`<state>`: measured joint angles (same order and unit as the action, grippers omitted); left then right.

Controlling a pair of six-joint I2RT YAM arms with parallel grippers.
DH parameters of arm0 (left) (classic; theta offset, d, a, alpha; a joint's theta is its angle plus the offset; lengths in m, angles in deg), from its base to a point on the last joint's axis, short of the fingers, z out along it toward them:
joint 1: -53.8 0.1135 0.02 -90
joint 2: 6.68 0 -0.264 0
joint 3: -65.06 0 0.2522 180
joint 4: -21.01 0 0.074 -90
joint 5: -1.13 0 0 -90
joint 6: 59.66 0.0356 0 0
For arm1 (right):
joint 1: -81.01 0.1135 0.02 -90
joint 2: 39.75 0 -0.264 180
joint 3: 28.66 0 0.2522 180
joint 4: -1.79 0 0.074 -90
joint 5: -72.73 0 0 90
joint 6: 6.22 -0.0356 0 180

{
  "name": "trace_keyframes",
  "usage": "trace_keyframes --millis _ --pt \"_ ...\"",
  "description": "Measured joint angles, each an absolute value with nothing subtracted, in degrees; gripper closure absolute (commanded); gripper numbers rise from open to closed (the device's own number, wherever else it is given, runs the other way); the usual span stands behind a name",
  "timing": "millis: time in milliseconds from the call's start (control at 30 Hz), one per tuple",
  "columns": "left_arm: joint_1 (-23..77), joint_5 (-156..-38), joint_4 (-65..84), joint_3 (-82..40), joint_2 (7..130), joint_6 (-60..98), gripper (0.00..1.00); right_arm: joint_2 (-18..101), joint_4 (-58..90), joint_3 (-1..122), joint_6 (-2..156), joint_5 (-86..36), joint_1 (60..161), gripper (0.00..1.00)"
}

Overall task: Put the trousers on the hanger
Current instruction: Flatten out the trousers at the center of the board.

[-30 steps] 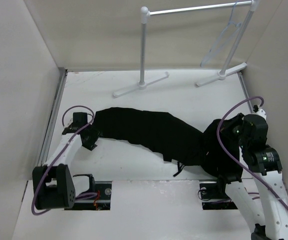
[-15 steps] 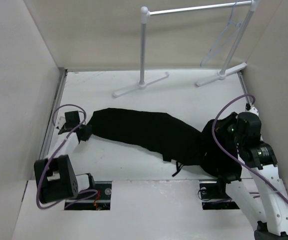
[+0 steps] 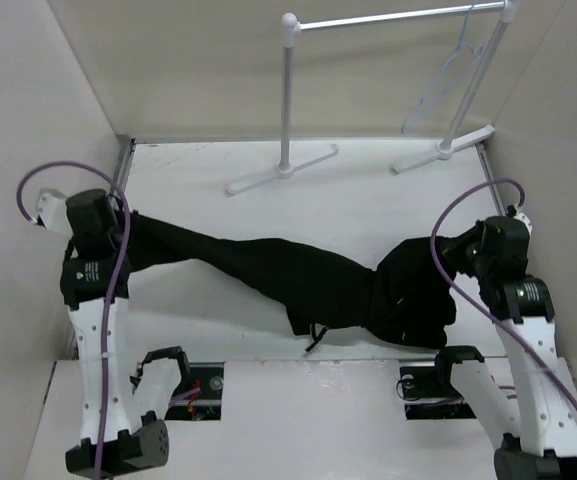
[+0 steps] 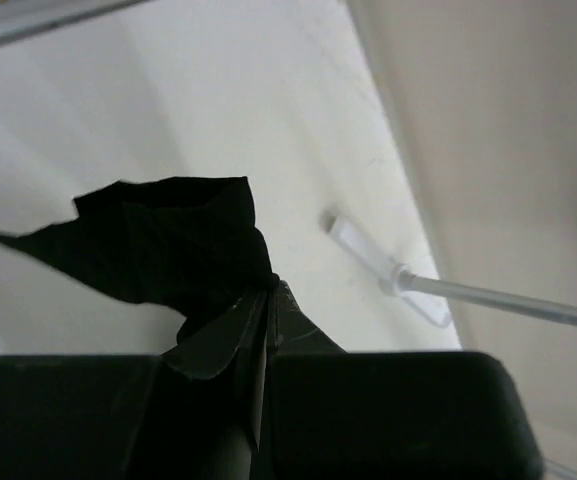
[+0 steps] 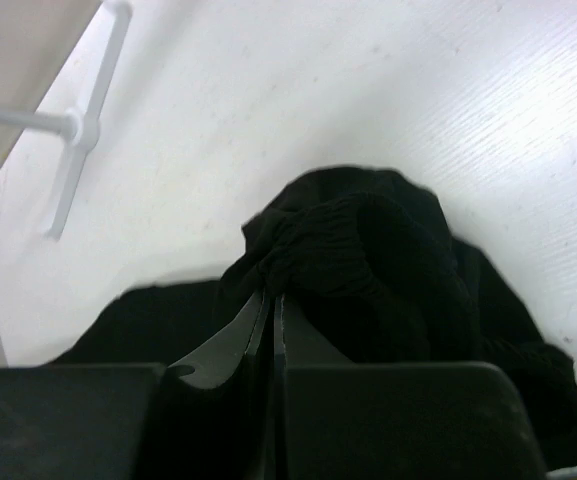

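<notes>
The black trousers (image 3: 298, 275) hang stretched across the table between both arms, sagging in the middle. At the left, my left gripper (image 3: 126, 236) is shut on the leg end (image 4: 168, 240), and the fabric fans out past the fingertips (image 4: 271, 287). At the right, my right gripper (image 3: 450, 256) is shut on the bunched waistband (image 5: 358, 255), its jaws (image 5: 271, 297) pressed together on the cloth. The pale clear hanger (image 3: 446, 88) hangs by its hook from the right end of the rack's rail, far behind the right arm.
A white tubular garment rack (image 3: 288, 90) stands at the back, with its two feet (image 3: 282, 170) on the table. One foot shows in each wrist view (image 4: 393, 272) (image 5: 80, 130). Beige walls close in the left, right and back sides.
My left gripper has shut on the leg end and lifted it up and to the left, pulling the trousers taut. The right arm has lowered the waist end slightly.
</notes>
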<state>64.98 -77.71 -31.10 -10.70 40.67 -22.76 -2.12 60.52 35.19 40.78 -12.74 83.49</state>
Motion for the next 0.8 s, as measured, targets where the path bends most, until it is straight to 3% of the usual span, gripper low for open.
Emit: trace_keyframes --millis 267,433,500,600,667,733,800 --pt "63.9 -72.8 -29.4 -26.9 54.4 -20.9 0.99 17.2 51.1 43.3 40.8 -13.0 73.9 0.95" --pt "64.0 -71.5 -23.4 -36.8 73.9 -20.8 0.97 33.4 41.1 50.1 39.6 -13.1 70.4 0.95" --pt "63.9 -71.4 -20.0 -40.8 83.1 -20.6 0.89 39.9 37.0 51.9 38.5 -13.2 69.4 0.84" --pt "63.3 -73.1 -16.9 -46.3 94.9 -19.7 0.57 49.4 33.6 55.8 37.0 -13.4 68.3 0.46" --pt "62.8 -75.8 -15.5 -48.2 100.1 -19.1 0.40 53.9 32.2 58.2 36.8 -13.9 67.9 0.31" --pt "61.9 -78.3 -15.3 -47.2 101.5 -18.4 0.38 55.1 31.8 58.4 36.8 -14.3 68.0 0.25" --pt "60.1 -79.8 -14.0 -42.1 98.6 -17.5 0.41 53.0 31.6 56.6 37.0 -14.2 68.7 0.32"
